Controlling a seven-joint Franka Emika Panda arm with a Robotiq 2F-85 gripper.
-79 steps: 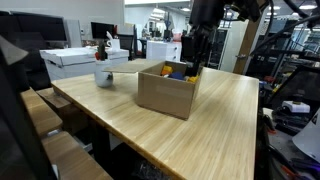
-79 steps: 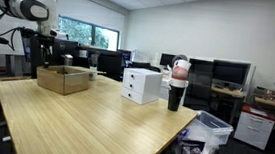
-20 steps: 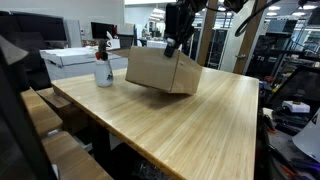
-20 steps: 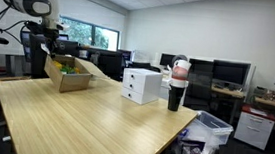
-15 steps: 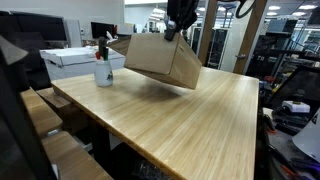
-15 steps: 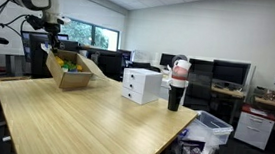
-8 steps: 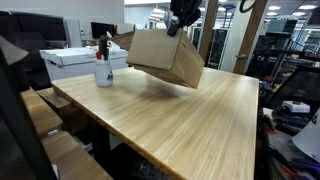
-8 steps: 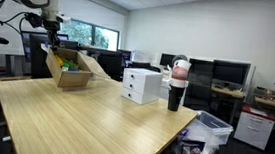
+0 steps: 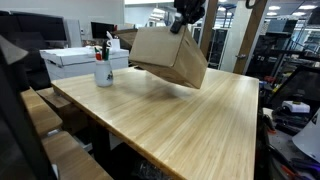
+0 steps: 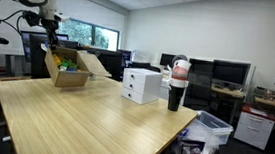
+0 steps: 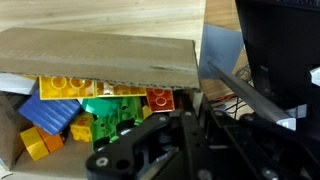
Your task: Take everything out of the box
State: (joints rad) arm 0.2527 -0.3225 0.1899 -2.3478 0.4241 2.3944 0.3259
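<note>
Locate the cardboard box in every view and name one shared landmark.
In an exterior view: box upper centre, tilted, off the wooden table.
In an exterior view: upper left, opening facing the camera.
Wrist view: its wall spans the upper left, toy blocks below.
Shared landmark: the wooden table.

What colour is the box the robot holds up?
The box is plain brown, clearest in an exterior view.

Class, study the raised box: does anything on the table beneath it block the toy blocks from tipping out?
Nothing visible does. The pincer holds the box tilted above the table, with bare wood beneath; the cup of pens stands off to one side. The blocks lie inside the box.
</note>
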